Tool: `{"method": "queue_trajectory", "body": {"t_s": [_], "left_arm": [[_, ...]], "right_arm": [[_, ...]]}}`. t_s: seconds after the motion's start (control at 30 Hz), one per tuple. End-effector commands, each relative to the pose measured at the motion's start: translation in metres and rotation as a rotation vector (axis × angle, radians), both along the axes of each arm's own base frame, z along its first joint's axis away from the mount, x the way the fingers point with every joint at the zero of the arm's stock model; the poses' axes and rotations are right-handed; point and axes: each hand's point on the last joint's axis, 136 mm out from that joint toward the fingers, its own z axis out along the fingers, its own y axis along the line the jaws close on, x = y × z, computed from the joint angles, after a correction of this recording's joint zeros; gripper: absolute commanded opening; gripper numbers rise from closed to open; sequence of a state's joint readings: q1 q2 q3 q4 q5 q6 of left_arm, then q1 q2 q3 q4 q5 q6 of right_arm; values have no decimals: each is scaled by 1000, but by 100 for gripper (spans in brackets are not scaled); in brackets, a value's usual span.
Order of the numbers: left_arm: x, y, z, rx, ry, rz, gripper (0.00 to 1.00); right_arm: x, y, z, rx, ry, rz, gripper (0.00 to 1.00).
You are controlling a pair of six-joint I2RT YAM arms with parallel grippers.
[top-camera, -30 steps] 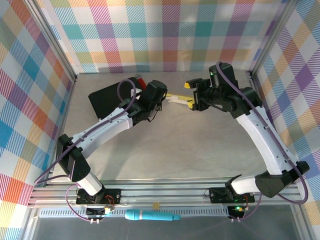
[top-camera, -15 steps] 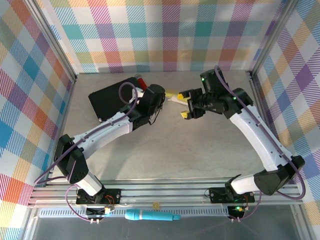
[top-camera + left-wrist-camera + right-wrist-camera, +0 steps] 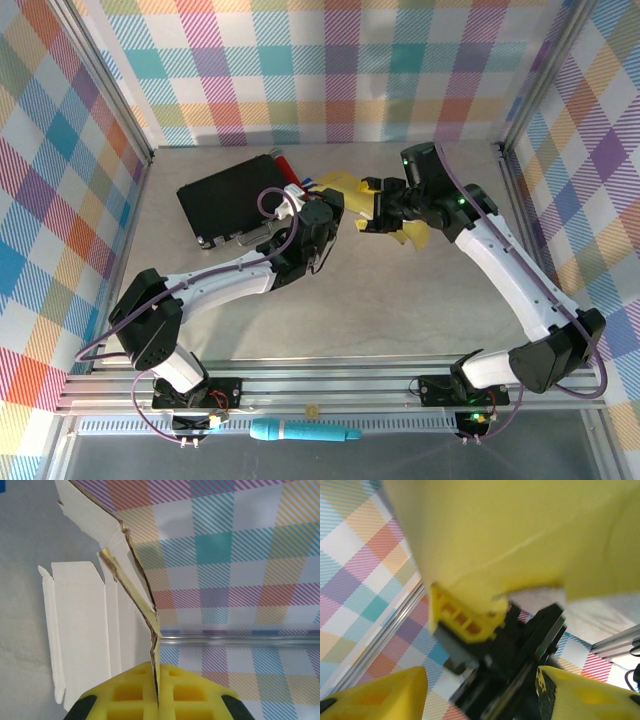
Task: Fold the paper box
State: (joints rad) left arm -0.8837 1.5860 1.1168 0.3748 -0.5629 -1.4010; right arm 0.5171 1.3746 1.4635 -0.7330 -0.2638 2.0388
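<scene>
A flat grey surface (image 3: 400, 310) sat inside walls of pastel plaid fabric (image 3: 330, 70). From above, two white robot arms reached in from the near edge and met toward the far middle. A black rectangular case (image 3: 225, 200) lay at the far left, its near corner covered by the left arm (image 3: 220, 285).

The paper box (image 3: 340, 185), thin yellow cardboard with flaps, was held up off the surface between the two grippers, just right of the case. From above, only yellow scraps of it peeked out around the gripper heads, and its shape was hard to make out.

The left wrist camera gave more: the box (image 3: 80, 630) showed its pale whitish reverse, partly unfolded, with creased panels and a tucked flap. The left gripper (image 3: 156, 680) had its yellow jaws pressed together on one thin cardboard edge. In the overhead view the left gripper's jaw tips were hard to make out.

The right wrist view was blurred. Yellow cardboard (image 3: 510, 530) covered its upper half. The right gripper (image 3: 480, 695) had its jaws part open; whether they touched the box could not be told. From above, the right gripper (image 3: 372, 212) stood over the box.

A small red cylinder (image 3: 281, 160) lay along the right side of the case. A teal pen-shaped object (image 3: 305, 432) rested below the arm bases.
</scene>
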Motion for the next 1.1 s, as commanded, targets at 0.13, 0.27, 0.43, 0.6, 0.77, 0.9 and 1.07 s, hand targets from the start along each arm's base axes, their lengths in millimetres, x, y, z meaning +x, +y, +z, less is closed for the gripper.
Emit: {"method": "queue_trajectory", "body": {"t_s": [0.13, 0.27, 0.43, 0.6, 0.77, 0.9, 1.07], "left_arm": [[-4, 5, 39, -59, -109, 24, 0], [-4, 3, 40, -55, -112, 16, 0], [-4, 2, 40, -51, -107, 15, 0], [-4, 4, 40, -48, -103, 20, 0], [-3, 5, 42, -55, -96, 31, 0], [-3, 4, 42, -71, -79, 32, 0], [-6, 11, 41, -9, 50, 56, 0]], "right_arm": [[-9, -10, -22, 38, 117, -95, 59], [-9, -16, -32, 34, 125, -131, 56], [-8, -19, -32, 27, 111, -137, 42], [-13, -20, -31, 8, 108, -109, 30], [-21, -25, -34, -33, 109, -78, 15], [-24, -30, -33, -80, 81, -56, 9], [-12, -33, 4, -180, -138, 56, 27]]}}
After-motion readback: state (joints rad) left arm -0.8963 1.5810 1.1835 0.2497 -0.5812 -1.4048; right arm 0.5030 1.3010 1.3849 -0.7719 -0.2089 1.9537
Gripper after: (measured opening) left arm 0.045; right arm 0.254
